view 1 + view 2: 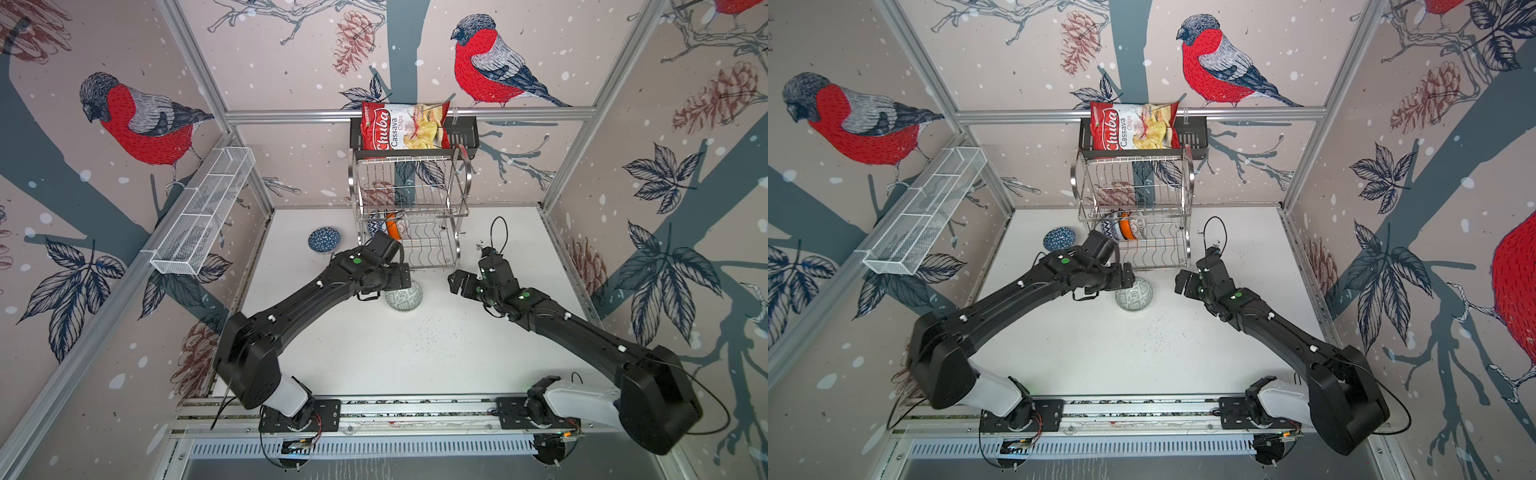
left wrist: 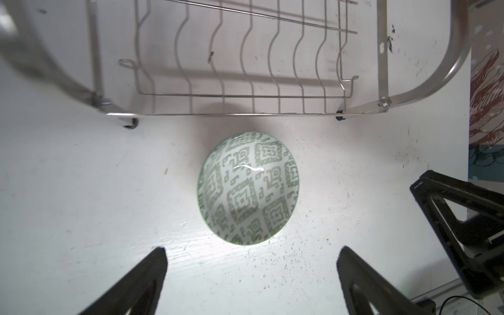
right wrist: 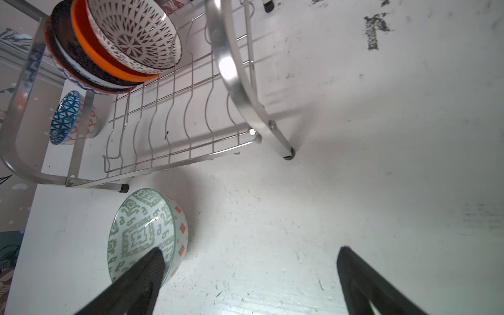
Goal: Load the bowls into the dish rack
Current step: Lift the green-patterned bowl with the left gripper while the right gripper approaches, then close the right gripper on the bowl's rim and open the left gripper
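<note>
The steel dish rack (image 1: pixel 462 183) (image 1: pixel 1188 183) stands at the back of the white table. On its lower tier's left end, four bowls (image 1: pixel 392 226) (image 1: pixel 1126 226) lean together on edge: a red-and-white patterned one (image 3: pixel 136 32), a plain orange one (image 3: pixel 109 65) and two dark ones. A green-patterned bowl (image 1: pixel 404 297) (image 2: pixel 248 188) (image 3: pixel 141 231) sits upright on the table just in front of the rack (image 2: pixel 245 95). My left gripper (image 1: pixel 400 284) (image 2: pixel 252 252) hangs open above its near side, holding nothing. My right gripper (image 1: pixel 459 284) (image 3: pixel 249 249) is open and empty to the bowl's right. A blue bowl (image 1: pixel 324 240) (image 1: pixel 1059 239) sits left of the rack.
A black slotted shelf with a red chips bag (image 1: pixel 403 124) hangs above the rack. A long white mesh basket (image 1: pixel 203 216) is fixed to the left wall. A black cable loop (image 1: pixel 498 232) rises behind the right wrist. Dark specks dot the table.
</note>
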Motion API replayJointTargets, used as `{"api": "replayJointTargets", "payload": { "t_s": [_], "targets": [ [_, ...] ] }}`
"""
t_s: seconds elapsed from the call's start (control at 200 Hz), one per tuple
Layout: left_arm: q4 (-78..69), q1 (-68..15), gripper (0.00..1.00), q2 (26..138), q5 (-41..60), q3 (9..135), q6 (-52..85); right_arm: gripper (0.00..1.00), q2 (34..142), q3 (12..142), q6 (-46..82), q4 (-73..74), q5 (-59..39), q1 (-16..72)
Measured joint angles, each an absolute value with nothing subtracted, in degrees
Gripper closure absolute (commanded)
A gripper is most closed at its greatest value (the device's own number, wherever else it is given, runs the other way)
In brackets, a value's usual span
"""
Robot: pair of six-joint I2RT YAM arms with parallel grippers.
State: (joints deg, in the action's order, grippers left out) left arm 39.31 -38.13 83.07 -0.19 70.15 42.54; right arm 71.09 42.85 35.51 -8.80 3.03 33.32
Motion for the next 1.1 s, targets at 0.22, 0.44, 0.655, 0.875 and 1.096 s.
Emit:
{"api": "replayJointTargets", "payload": {
  "t_s": [0.22,0.44,0.655,0.875,1.096],
  "targets": [
    [33.8,-30.6,0.03,66.6,-0.8,53.5,46.7,0.02,76.7,49.4,34.1,-9.1,4.5,42.6],
    [27.6,-19.9,0.03,58.5,7.6,41.2,48.1,0.10,88.4,58.8,32.4,-9.9,6.2,52.8],
    [22.8,-12.3,0.03,56.5,16.6,32.8,49.1,0.21,102.3,72.6,31.6,-16.5,8.1,57.4],
    [20.0,-5.2,0.03,54.9,24.1,28.8,48.4,0.39,114.8,86.8,31.5,-24.0,9.0,60.8],
    [20.7,-1.3,0.03,55.8,28.2,28.4,45.5,0.44,119.4,91.9,33.7,-29.8,10.3,61.3]
  ]
}}
